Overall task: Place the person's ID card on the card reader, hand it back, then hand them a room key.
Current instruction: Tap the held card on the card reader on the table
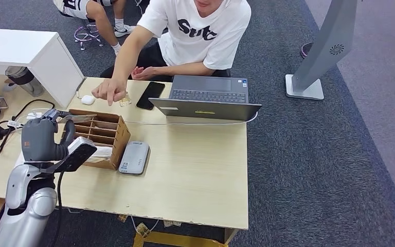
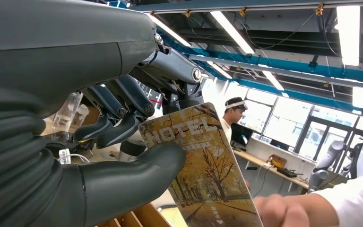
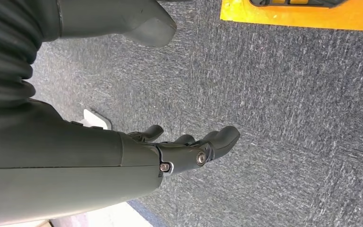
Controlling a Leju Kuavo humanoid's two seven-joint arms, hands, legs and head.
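The head view looks steeply down on the table (image 1: 195, 170) from its near side. The left wrist view sits close behind the left hand (image 2: 99, 142), tilted up toward the ceiling; both share the person (image 1: 195, 36). The right wrist view faces the floor.

My left hand (image 2: 99, 142): matt grey rubbery cover, darker smooth plastic fingers (image 2: 118, 118). Room key (image 2: 203, 170): glossy printed card. Table (image 1: 200, 170): pale smooth wood-grain top. Card box (image 1: 103, 135): matt brown wood. Card reader (image 1: 134, 157): smooth grey plastic. Floor (image 3: 288, 118): rough grey carpet.

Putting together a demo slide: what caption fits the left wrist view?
Left hand pinches a hotel room key card, while a person's hand is close by.
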